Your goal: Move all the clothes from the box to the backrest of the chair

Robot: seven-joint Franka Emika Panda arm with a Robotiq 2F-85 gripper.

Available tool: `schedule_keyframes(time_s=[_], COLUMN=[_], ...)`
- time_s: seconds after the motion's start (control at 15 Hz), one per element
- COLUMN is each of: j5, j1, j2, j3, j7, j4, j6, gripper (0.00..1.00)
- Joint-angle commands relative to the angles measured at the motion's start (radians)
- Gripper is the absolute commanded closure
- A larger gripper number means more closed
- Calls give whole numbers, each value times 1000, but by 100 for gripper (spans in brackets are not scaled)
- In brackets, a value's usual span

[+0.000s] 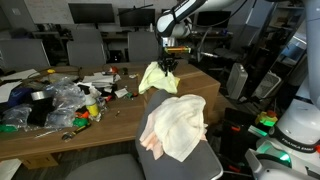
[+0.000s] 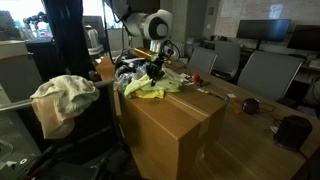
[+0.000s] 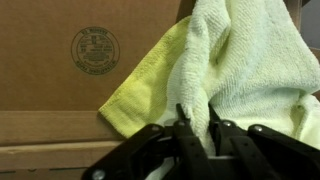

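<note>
A pale yellow-green garment (image 3: 240, 60) lies bunched on top of the brown cardboard box (image 3: 60, 60), also seen in both exterior views (image 1: 154, 78) (image 2: 150, 88). My gripper (image 3: 197, 125) comes down onto it, and its fingers (image 3: 183, 122) pinch a fold of the fabric between them. In the exterior views the gripper (image 1: 170, 66) (image 2: 157, 71) sits right above the box (image 1: 195, 98) (image 2: 175, 125). Cream-white and peach-orange clothes (image 1: 175, 125) (image 2: 60, 100) hang over the backrest of the grey chair (image 1: 150, 168). The inside of the box is hidden.
The wooden table (image 1: 60, 135) behind the box holds clear plastic bags and small clutter (image 1: 50, 100). Smaller grey office chairs (image 1: 85, 45) (image 2: 265, 70) stand around it. A white machine base with green lights (image 1: 290, 135) sits beside the chair.
</note>
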Motion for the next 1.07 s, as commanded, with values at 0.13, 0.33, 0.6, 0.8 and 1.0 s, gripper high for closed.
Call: schedule_keyframes(time_s=[0.13, 0.33, 0.6, 0.8, 1.0], j5=[18, 46, 88, 111, 137], j1=[4, -4, -9, -9, -10], j2=[-130, -238, -383, -461, -523], j3=[-8, -8, -13, -23, -32], j7=[32, 31, 25, 24, 21], j4=[-59, -110, -189, -240, -293], j6=[37, 83, 146, 179, 215], gripper=[97, 97, 97, 97, 97])
